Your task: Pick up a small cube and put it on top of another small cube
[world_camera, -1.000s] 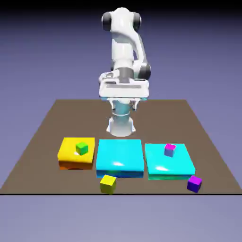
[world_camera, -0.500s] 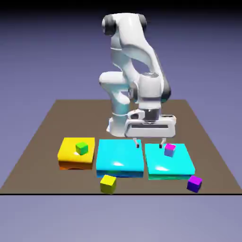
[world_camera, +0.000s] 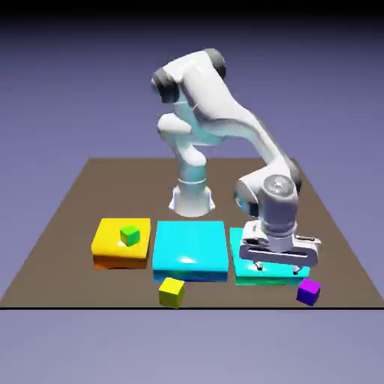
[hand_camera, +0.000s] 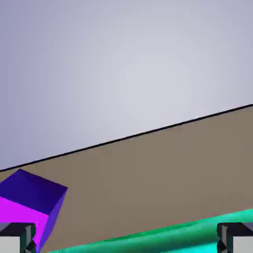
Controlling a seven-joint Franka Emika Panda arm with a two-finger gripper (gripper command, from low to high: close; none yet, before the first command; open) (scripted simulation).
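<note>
Gripper (world_camera: 279, 267) is hanging low over the right cyan slab (world_camera: 247, 276), jaws standing wide apart and gripping nothing. Fingers (world_camera: 259, 265) are pointing down at the slab's near part, and the hand is blocking most of that slab in the exterior view.

Purple cube (world_camera: 308, 291) is sitting on the table (world_camera: 67, 217) just off the slab's near corner, toward the exterior view's right, near the table's front edge. It is lying beside the gripper, not between the fingers, and apart from them.

Hand view is showing the same cube (hand_camera: 29, 207) at lower left, next to the left fingertip (hand_camera: 17, 237), with the slab's teal edge (hand_camera: 148, 239) running along the bottom and bare table beyond it. Right fingertip (hand_camera: 236, 236) is showing at the bottom right corner. Nothing is sitting between the two tips.

Middle cyan slab (world_camera: 190, 249) is lying bare. Yellow slab (world_camera: 112, 241) on the exterior view's left is carrying a green cube (world_camera: 130, 235). Yellow cube (world_camera: 172, 292) is resting on the table in front of the middle slab's left part, well apart from the purple one.

Arm (world_camera: 225, 120) is arching from the base down toward the exterior view's right.
</note>
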